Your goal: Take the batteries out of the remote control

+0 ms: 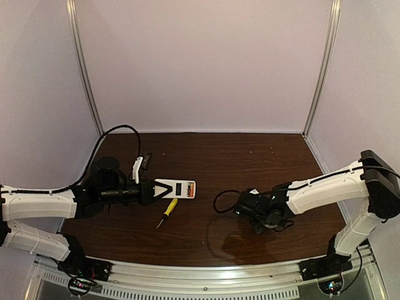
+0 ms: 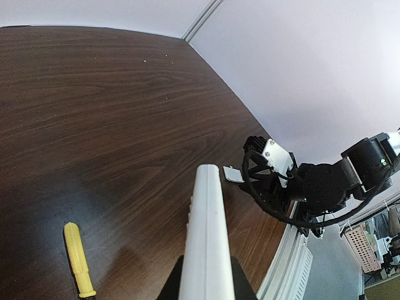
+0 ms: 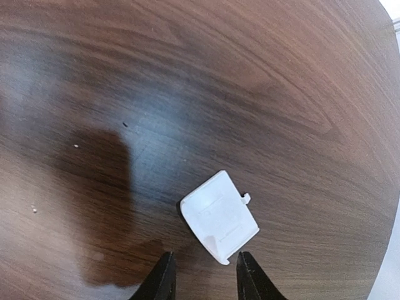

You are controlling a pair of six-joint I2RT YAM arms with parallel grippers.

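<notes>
A: Top external view: where's the remote control [image 1: 177, 188]?
B: Clenched in the left tool [image 1: 152, 190], its long axis pointing across at the right tool [image 3: 203, 275].
A: And that one?
B: Jaws apart, empty, above a white chip [image 3: 220, 225] on the counter [image 3: 94, 62]; the remote lies to its left. Batteries not visible.

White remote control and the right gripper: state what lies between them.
A small white plastic chip lies flat on the brown wooden table, close before the right gripper; the left wrist view shows it.
</notes>
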